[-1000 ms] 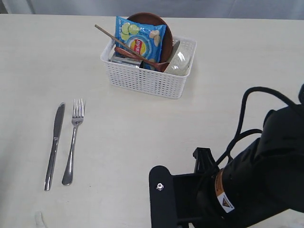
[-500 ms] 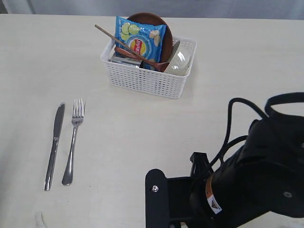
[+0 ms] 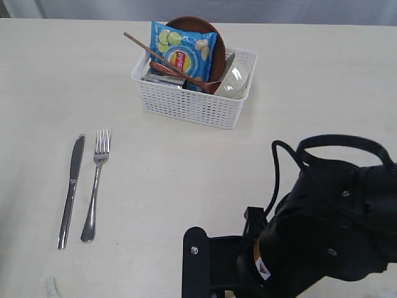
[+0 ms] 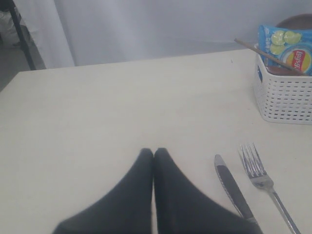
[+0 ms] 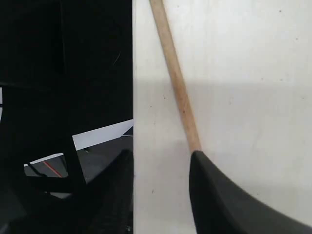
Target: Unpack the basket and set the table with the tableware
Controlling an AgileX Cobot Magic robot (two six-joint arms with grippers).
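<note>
The white basket point(image 3: 192, 102) stands at the back of the table point(image 3: 155, 161). In it are a brown plate point(image 3: 214, 43), an off-white bowl point(image 3: 234, 77), a red-brown spoon point(image 3: 180, 73) and one chopstick point(image 3: 149, 49). A steel knife point(image 3: 70, 186) and fork point(image 3: 96, 183) lie side by side at the left. My left gripper point(image 4: 153, 151) hovers shut and empty beside the knife point(image 4: 234, 187). My right gripper point(image 5: 161, 156) is open over the table's edge. A second chopstick point(image 5: 175, 83) lies flat on the table, one end hidden under a finger point(image 5: 219, 195).
A blue snack bag point(image 3: 183, 54) leans upright in the basket against the plate. The bulky black right arm point(image 3: 329, 223) fills the front right corner and hides the table beneath it. Beyond the table edge point(image 5: 132, 97) lies dark floor.
The right arm has swung left and lower in the exterior view, covering less of the front right corner. Basket, knife and fork have not moved.
</note>
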